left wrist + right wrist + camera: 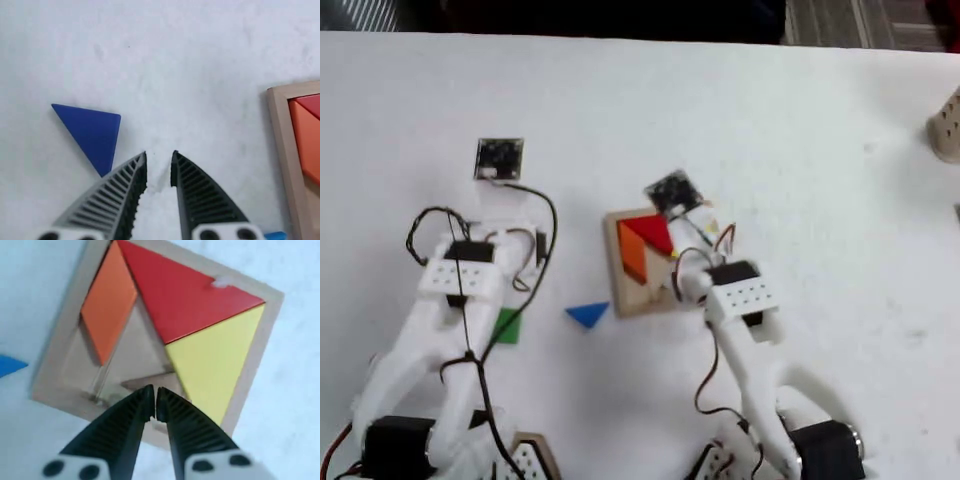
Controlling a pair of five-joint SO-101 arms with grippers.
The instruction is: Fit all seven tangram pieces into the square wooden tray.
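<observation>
In the high view, the wooden tray (642, 300) sits at centre frame, holding a red triangle (650, 235) and an orange piece (633, 260). A blue triangle (587, 315) lies on the counter (770, 120) just lower left of the tray, between the arms. A green piece (506, 326) peeks out under the left arm.

In the left wrist view, the left pincer (159, 165) is slightly spread and empty. The blue triangle lies just beside one finger, so this arm looks nearer to it.

In the right wrist view, the right pincer (154, 401), almost pressed together and holding nothing, hangs over the tray's bare floor. A yellow triangle (220, 370) also appears here, seated against the red one.
</observation>
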